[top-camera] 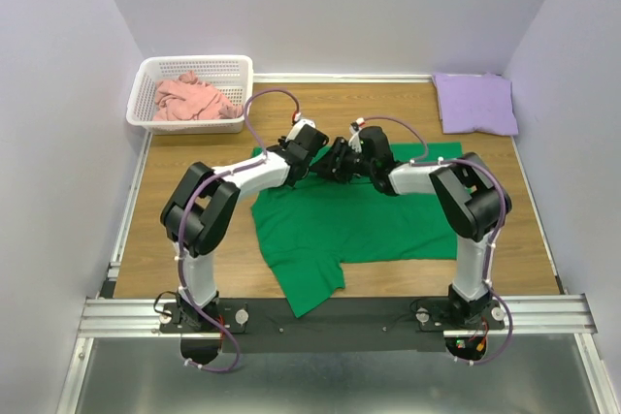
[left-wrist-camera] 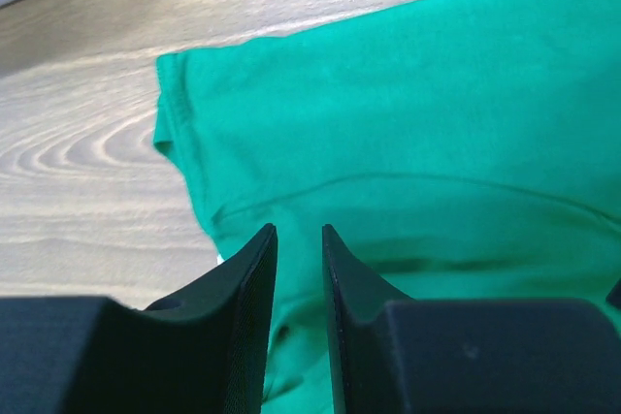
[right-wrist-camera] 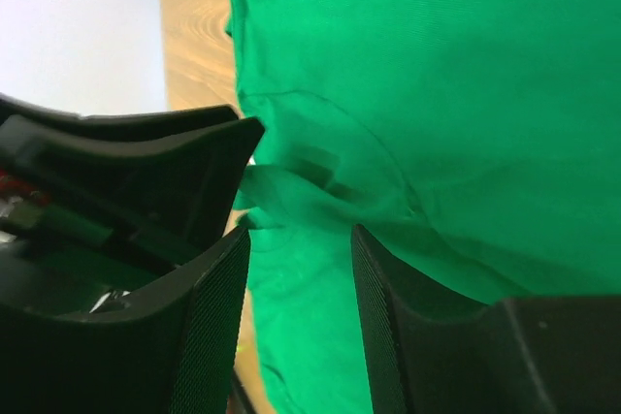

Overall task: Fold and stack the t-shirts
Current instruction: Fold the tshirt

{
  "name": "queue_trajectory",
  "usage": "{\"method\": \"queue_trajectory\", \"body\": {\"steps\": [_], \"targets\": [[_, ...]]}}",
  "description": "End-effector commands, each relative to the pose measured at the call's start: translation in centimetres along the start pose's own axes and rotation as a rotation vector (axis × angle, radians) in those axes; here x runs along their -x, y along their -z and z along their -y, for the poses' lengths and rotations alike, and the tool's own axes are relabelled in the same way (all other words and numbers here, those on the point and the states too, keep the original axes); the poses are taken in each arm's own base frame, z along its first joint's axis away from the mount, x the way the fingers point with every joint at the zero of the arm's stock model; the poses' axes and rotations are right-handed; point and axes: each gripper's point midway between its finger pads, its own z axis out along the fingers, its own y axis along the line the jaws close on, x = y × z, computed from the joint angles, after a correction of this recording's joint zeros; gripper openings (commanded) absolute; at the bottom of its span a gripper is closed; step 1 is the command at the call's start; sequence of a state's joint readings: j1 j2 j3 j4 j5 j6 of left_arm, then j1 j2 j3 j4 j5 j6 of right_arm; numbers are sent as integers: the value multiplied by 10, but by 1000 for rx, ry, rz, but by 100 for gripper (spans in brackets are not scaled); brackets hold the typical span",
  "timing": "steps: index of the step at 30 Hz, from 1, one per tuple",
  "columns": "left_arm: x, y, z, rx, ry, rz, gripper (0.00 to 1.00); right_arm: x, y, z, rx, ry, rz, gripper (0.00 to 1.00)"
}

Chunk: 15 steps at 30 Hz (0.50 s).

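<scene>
Flattening of the green t-shirt, lying at table centre, is judged to be in hand. At its twelve-o'clock edge the left gripper is being held narrowly parted, empty; the right gripper is being closed astride a raised fold. A firm pinch there is being called for next.

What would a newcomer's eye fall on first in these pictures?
The bright green t-shirt spread in the middle, with the left end effector and the right end effector meeting at its far edge. Next, the pink t-shirt crumpled in the white basket, far left, and the folded lavender t-shirt, far right.
</scene>
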<state>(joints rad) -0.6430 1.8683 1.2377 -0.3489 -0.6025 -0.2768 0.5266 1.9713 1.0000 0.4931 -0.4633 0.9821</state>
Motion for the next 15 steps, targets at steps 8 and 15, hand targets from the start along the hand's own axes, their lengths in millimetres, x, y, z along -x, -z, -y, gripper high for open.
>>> {"method": "queue_trajectory", "body": {"steps": [8,15], "targets": [[25,31,-45,-36,291,31,67,-30,-14,18,-197,392,-98,50],[8,56,-67,-105,414,54,74,-45,-20,23,-255,519,-150,46]]}}
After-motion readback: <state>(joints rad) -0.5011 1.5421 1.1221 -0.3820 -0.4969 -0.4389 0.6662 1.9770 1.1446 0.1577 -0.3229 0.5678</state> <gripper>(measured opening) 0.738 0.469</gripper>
